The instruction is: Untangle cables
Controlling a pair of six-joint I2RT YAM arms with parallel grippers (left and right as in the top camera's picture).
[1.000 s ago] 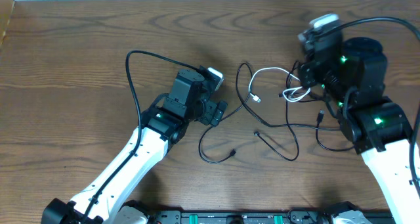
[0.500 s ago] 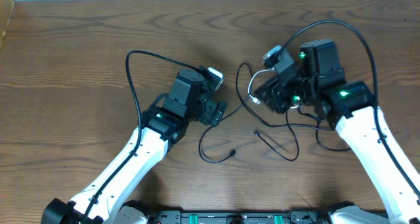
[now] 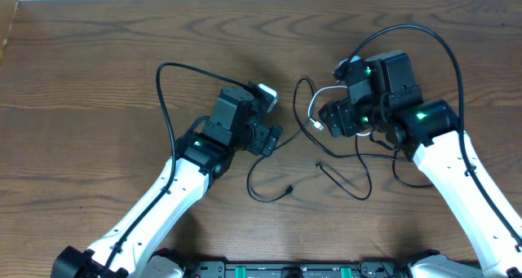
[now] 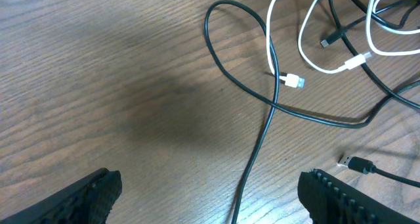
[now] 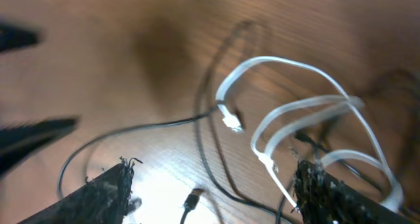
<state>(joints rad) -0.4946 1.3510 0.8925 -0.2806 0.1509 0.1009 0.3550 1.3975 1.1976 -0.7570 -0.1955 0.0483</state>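
Left pincer (image 3: 276,139) spread wide, empty; right pincer (image 3: 328,121) likewise spread.

No readable text, labels, brands or numbers anywhere.

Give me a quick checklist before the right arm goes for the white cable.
1. Left gripper open and empty: ok.
2. Right gripper open and empty: ok.
3. White cable in the right wrist view: ok.
4. White cable free of the black cables: not ok, they cross.
5. Which cable lies on top at the crossings: cannot tell.
6. Right wrist picture sharp: not ok, blurred.
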